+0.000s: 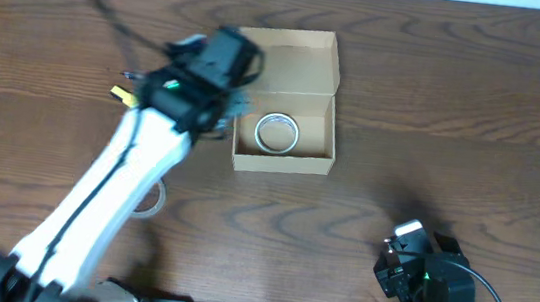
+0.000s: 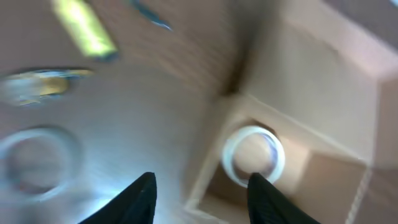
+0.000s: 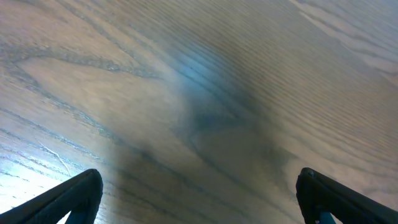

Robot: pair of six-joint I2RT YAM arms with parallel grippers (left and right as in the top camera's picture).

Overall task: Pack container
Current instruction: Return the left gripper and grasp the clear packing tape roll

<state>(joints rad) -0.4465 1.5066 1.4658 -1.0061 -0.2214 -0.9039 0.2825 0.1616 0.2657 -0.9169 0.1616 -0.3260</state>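
Container (image 1: 282, 162) by the far edge holds one tape roll (image 1: 260, 131). My left gripper (image 2: 204, 190) hangs spread and empty beside it. Next, probably, I fetch the loose roll (image 1: 157, 204) nearer the front edge.

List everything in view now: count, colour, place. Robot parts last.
container: one, tan cardboard, far centre of the table, lid flap open.
roll in the container: one, whitish tape ring, lying flat on the container's floor.
loose roll: one, clear tape ring, on the table left of the container.
yellow-green item: one, on the table beyond the loose roll; too blurred to identify.
yellowish item: one, beside it; too blurred to identify.
bluish item: one, small, nearby; too blurred to identify.
table: one, brown wood grain.
left gripper: open, empty, over the container's left wall.
right gripper: open, empty, over bare table, near right.
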